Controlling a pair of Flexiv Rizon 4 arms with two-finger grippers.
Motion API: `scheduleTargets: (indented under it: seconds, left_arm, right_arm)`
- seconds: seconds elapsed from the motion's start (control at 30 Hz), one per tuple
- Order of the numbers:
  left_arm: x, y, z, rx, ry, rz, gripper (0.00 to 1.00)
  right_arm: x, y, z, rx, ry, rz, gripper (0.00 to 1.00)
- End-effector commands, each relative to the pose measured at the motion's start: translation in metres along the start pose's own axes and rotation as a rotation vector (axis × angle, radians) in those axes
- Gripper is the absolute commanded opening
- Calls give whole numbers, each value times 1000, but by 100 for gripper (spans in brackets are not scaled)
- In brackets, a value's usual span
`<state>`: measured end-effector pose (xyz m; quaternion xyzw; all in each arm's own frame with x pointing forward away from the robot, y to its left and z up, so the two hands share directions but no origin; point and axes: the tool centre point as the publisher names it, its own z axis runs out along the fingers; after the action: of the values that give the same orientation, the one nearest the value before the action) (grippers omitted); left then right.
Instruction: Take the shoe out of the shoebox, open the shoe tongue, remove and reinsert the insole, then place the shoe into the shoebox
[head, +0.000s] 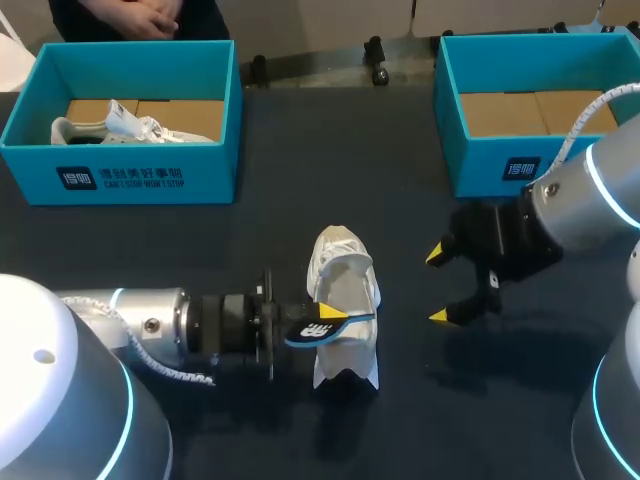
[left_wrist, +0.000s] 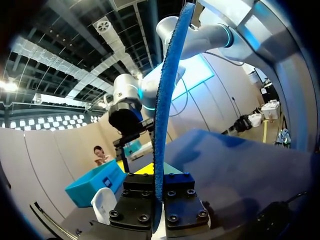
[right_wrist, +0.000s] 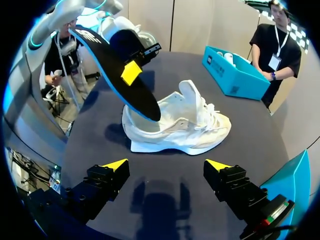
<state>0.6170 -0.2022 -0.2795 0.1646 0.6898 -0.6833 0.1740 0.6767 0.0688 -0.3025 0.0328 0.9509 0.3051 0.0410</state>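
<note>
My left claw pinches the thin blue-and-black foam insole; my right claw hangs wide apart. The floppy insole could bend and miss the white mesh shoe.

We are in a robotics lab. Our left arm and right arm flank a dark table bearing teal shoeboxes.

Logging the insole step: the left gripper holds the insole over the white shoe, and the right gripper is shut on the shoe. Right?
No: the right gripper is open, clear of the shoe, per the right wrist view. The left gripper does hold the insole over it.
</note>
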Motion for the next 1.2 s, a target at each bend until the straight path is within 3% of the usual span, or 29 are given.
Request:
scheduleTargets:
  seconds: [0.03,0.57,1.2]
  left_arm:
    - [0,7,2,-9,4,-3,0]
    - [6,33,7,-17,33,11,0]
    - [-5,56,5,-65,12,60,0]
  right_arm:
    - [1,0,-1,-2,-2,-1,100]
    - [1,0,-1,-2,-2,-1,100]
    - [1,0,-1,-2,-2,-1,100]
